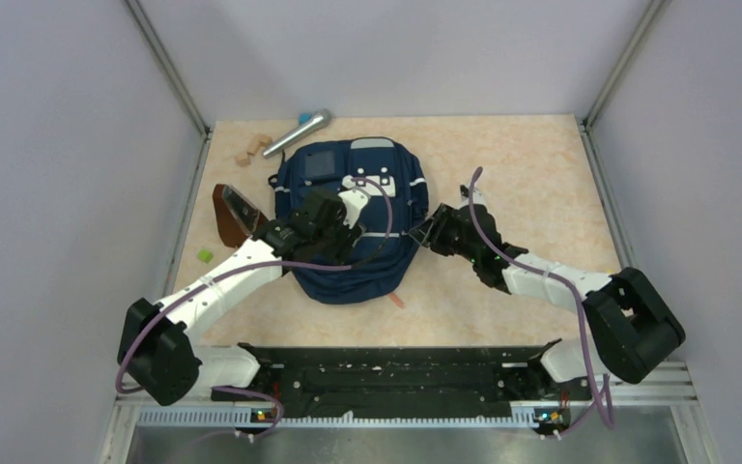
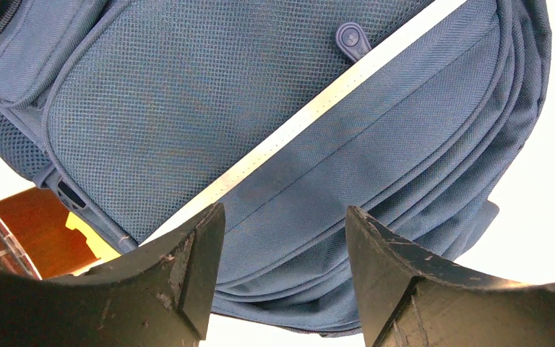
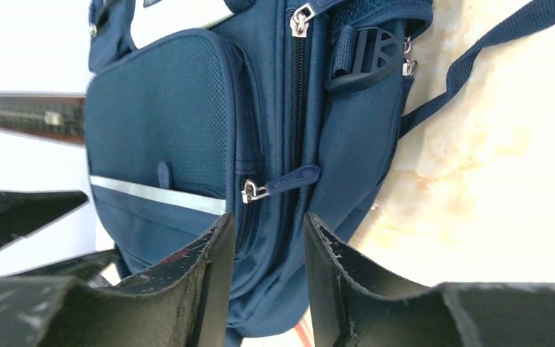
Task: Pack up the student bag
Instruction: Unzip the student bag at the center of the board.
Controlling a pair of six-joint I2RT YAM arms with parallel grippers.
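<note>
The student bag (image 1: 357, 227) lies flat in the middle of the table, navy with light grey stripes and a white patch near its far end. My left gripper (image 1: 340, 215) hovers over the bag's front. In the left wrist view it (image 2: 283, 238) is open, with the bag's blue fabric (image 2: 188, 108) and a grey stripe (image 2: 318, 105) beyond the fingertips and nothing clamped. My right gripper (image 1: 423, 235) is at the bag's right side. In the right wrist view it (image 3: 267, 231) is narrowly open, astride the bag's zipped side seam (image 3: 296, 108), just short of a zip pull (image 3: 289, 179).
A silver microphone (image 1: 297, 132) and small wooden blocks (image 1: 251, 150) lie behind the bag at far left. A brown case (image 1: 235, 215) and a green block (image 1: 205, 255) sit left of the bag. A thin red item (image 1: 396, 300) pokes out near the bag's front edge. Side walls enclose the table.
</note>
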